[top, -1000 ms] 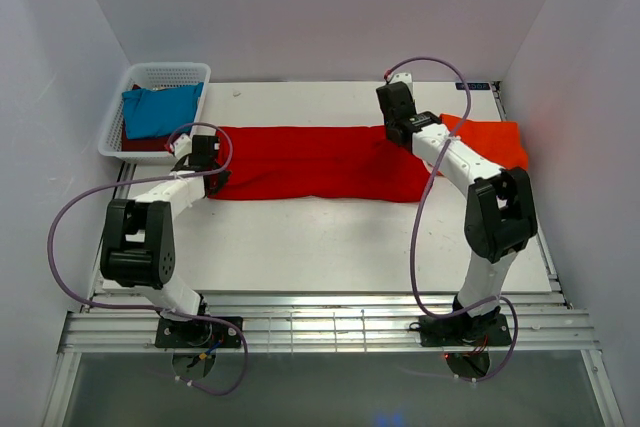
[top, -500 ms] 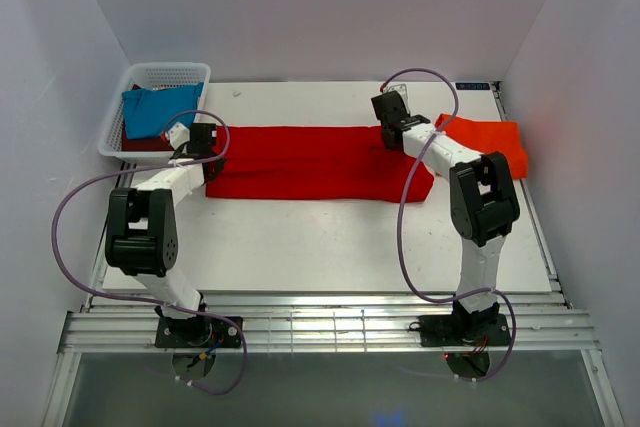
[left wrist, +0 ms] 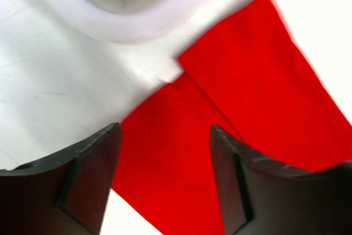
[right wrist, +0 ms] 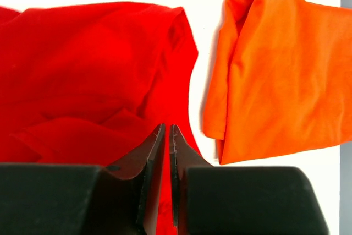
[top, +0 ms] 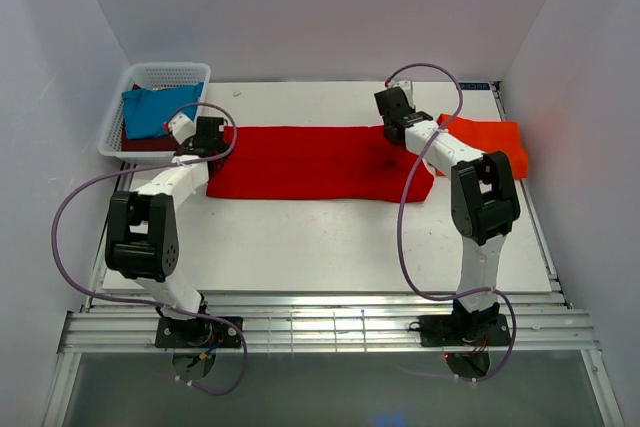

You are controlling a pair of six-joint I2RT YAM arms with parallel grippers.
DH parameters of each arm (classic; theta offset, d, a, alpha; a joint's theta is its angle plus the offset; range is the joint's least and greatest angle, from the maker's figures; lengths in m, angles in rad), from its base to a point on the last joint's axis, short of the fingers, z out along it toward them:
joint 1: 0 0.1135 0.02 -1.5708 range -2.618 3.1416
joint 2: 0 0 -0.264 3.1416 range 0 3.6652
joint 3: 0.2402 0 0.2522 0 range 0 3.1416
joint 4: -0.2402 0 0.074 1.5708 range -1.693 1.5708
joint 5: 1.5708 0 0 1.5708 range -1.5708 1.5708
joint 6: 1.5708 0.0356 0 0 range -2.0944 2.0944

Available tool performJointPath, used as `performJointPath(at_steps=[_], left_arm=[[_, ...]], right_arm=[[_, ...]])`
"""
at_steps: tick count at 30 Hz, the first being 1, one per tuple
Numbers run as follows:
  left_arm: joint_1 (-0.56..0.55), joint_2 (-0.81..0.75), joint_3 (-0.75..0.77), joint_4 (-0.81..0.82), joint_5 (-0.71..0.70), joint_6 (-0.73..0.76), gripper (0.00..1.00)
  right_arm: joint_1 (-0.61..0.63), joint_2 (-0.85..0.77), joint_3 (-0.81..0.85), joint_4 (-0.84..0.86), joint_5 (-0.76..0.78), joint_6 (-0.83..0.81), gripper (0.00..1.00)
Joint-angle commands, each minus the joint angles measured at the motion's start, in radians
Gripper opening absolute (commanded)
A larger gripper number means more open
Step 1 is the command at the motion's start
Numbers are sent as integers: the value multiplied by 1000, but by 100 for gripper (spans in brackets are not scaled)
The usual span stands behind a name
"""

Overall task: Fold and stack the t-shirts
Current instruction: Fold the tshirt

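Observation:
A bright red t-shirt (top: 320,162) lies as a long folded strip across the white table (top: 320,237). My left gripper (top: 208,137) hovers over its left end, open, with red cloth (left wrist: 181,152) and white table below the fingers (left wrist: 165,130). My right gripper (top: 398,125) is at the strip's right end. Its jaws (right wrist: 166,126) stand almost together with a thin slit, and rumpled red cloth (right wrist: 93,70) lies well below the tips; a pinch cannot be made out. An orange-red t-shirt (top: 490,142) (right wrist: 275,70) lies folded just right of it.
A white mesh basket (top: 160,69) (left wrist: 137,20) stands at the back left, close to my left gripper, with a teal-blue t-shirt (top: 160,112) on a dark maroon one (top: 140,144). White walls close in on three sides.
My left gripper has opened wide, let go of the red t-shirt's left end and moved back toward the basket. The right gripper shifted slightly at the right end, its jaws parting a hair.

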Motion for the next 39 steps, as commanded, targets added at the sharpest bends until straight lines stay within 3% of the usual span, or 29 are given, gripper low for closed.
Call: performJointPath(at_steps=[1,3,4,5,10,16,26,39], left_arm=[[-165,-95,12,99,-39,54,73],[-264,-49,41,154,-4,107,45],[-346,-17,63,194,78,146,28],[-383,21,121,205,114,156,0],[-551,245,233,318,238,178,0],[-605,353,295,355,300,136,0],[-634,416,270,401,321,101,0],[-657,382,212,368,275,96,0]], right_arm=[[-11,28,59,7,83,-10,14],[-14,42,79,-28,93,12,12],[-14,34,74,-30,58,14,12],[-14,20,45,5,21,17,13],[-15,-18,14,122,-289,-35,27],[-21,105,140,96,-424,-58,36],[-28,212,217,87,-584,-67,38],[-28,120,88,90,-621,-92,38]])
